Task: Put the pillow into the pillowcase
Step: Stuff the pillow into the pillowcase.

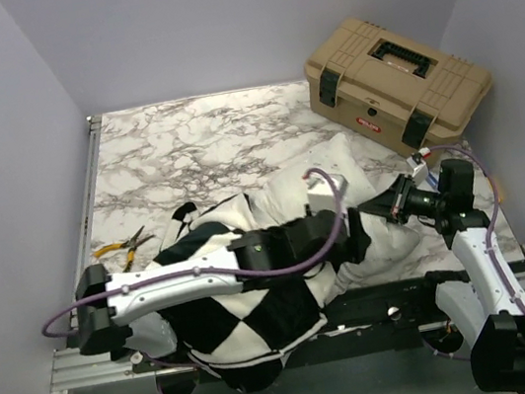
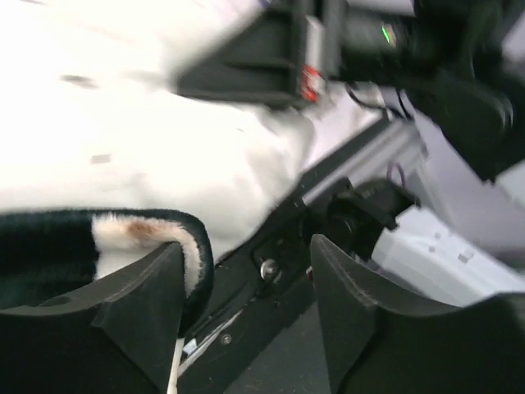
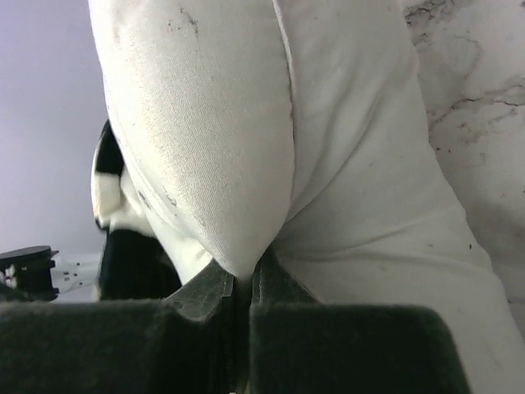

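Where the table [image 1: 184, 139] ends at its near edge, I see the pillowcase [image 1: 250, 309] bunched up and spilling over that edge, left of the middle, under my left arm. That arm reaches across it toward the right. The left gripper [image 2: 246, 246] is released: its fingers stand wide apart with nothing between them, though the black-and-white hem of the pillowcase curls against the inner side of one finger. Just beyond that hem lies the pillow [image 1: 399, 240], a white mound filling the near right part of the table and touching the pillowcase. From these views I cannot tell how much of it sits inside the pillowcase. The right gripper [image 3: 244, 287] is clenched on a fold of the pillow, the cloth pinched tight between its fingers and bulging above them. Farther back, near the left edge, yellow-handled pliers [image 1: 122, 245] lie on the marble. At the far right corner a tan toolbox [image 1: 394, 81] stands with its lid down.
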Robot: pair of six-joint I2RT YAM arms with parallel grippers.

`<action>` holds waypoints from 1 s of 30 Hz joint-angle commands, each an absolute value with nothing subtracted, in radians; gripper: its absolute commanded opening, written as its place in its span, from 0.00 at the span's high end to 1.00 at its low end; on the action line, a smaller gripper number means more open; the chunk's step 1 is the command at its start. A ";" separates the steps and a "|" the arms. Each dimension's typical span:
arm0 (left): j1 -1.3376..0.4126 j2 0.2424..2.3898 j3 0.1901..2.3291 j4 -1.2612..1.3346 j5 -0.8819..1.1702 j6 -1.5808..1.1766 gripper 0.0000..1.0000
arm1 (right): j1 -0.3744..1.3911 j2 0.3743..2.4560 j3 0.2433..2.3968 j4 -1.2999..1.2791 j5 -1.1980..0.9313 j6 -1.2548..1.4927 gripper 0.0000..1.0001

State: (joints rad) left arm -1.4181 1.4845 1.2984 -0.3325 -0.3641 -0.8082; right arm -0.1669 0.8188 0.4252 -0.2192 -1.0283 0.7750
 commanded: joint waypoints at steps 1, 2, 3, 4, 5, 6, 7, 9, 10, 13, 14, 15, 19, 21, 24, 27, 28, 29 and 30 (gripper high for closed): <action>-1.334 1.248 1.273 -0.569 -0.609 -0.989 0.35 | -0.153 0.805 0.466 -0.408 -1.014 0.689 1.00; -1.317 1.206 1.267 -0.590 -0.623 -1.006 0.33 | -0.153 0.807 0.474 -0.406 -1.003 0.690 1.00; -1.308 1.169 1.264 -0.606 -0.635 -1.012 0.31 | -0.153 0.814 0.478 -0.396 -0.999 0.693 1.00; -1.301 1.137 1.268 -0.620 -0.652 -1.011 0.30 | -0.153 0.823 0.481 -0.383 -1.000 0.700 1.00; -1.297 1.107 1.275 -0.645 -0.679 -1.018 0.27 | -0.153 0.836 0.483 -0.374 -0.998 0.705 1.00; -1.292 1.084 1.281 -0.672 -0.712 -1.021 0.25 | -0.152 0.849 0.486 -0.362 -0.999 0.708 1.00; -1.282 1.065 1.291 -0.728 -0.744 -1.029 0.22 | -0.153 0.865 0.489 -0.347 -1.003 0.711 1.00; -1.234 1.051 1.316 -0.817 -0.781 -1.060 0.18 | -0.152 0.892 0.498 -0.331 -1.006 0.710 1.00; -1.199 1.049 1.326 -0.839 -0.763 -1.046 0.17 | -0.152 0.902 0.507 -0.329 -1.008 0.705 1.00; -1.052 1.065 1.331 -0.869 -0.667 -1.023 0.14 | -0.152 0.923 0.531 -0.340 -1.005 0.691 1.00; -1.006 1.079 1.328 -0.870 -0.616 -1.016 0.14 | -0.152 0.928 0.536 -0.342 -1.004 0.690 1.00; -0.960 1.099 1.324 -0.871 -0.565 -1.006 0.13 | -0.152 0.936 0.539 -0.341 -1.005 0.690 1.00; -0.817 1.215 1.304 -0.894 -0.391 -0.965 0.07 | -0.152 0.952 0.551 -0.338 -1.006 0.684 1.00; -0.781 1.273 1.291 -0.880 -0.338 -0.947 0.06 | -0.152 0.962 0.560 -0.351 -1.005 0.671 1.00; -0.765 1.366 1.292 -0.815 -0.255 -0.885 0.01 | -0.152 0.973 0.569 -0.364 -1.001 0.659 1.00; -0.765 1.471 1.321 -0.744 -0.160 -0.827 0.02 | -0.150 0.975 0.568 -0.357 -1.002 0.666 1.00; -0.764 1.507 1.342 -0.738 -0.129 -0.806 0.06 | -0.150 0.975 0.568 -0.355 -1.004 0.668 1.00; -0.765 1.544 1.366 -0.737 -0.104 -0.789 0.15 | -0.150 0.975 0.572 -0.356 -1.005 0.669 1.00; -0.765 1.575 1.398 -0.736 -0.084 -0.773 0.27 | -0.150 0.974 0.578 -0.361 -1.004 0.667 1.00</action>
